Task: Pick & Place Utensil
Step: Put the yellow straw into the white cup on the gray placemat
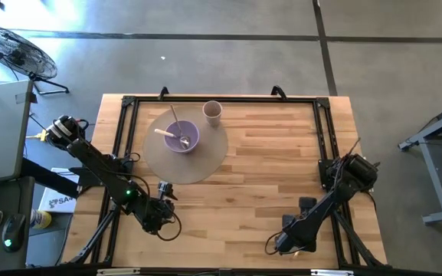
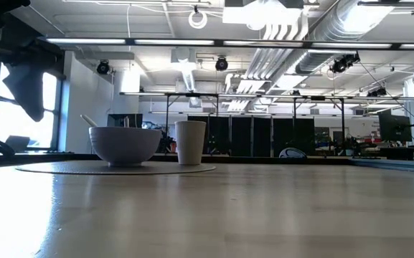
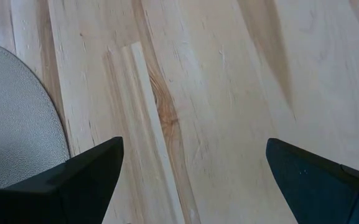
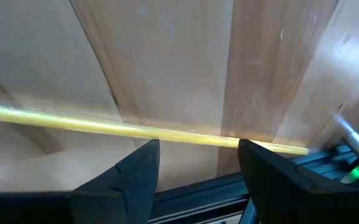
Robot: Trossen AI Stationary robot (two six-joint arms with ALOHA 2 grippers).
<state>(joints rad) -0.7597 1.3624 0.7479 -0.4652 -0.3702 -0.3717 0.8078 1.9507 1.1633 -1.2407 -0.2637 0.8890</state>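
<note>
A purple bowl point(image 1: 181, 136) point(image 2: 124, 145) stands on a round grey mat point(image 1: 205, 165) point(image 2: 113, 169) at the table's far left. Two utensils lie in it: a metal spoon point(image 1: 176, 126) and a pale-handled one point(image 1: 164, 132), both leaning on the rim. One handle point(image 2: 88, 120) sticks up over the rim in the low view. A beige cup point(image 1: 212, 112) point(image 2: 190, 142) stands upright on the mat beside the bowl. My left gripper point(image 1: 165, 188) point(image 3: 195, 149) hovers open over bare wood near the mat's near edge point(image 3: 17, 118). My right gripper point(image 1: 306, 204) point(image 4: 198, 146) is open, low over the table's near right.
A black metal frame point(image 1: 221, 100) runs round the tabletop, with posts at its left point(image 1: 121, 153) and right point(image 1: 324, 153) sides. Bare wood point(image 1: 274, 176) stretches between the mat and the right arm. A rail and a green light point(image 4: 356, 168) show beside my right gripper.
</note>
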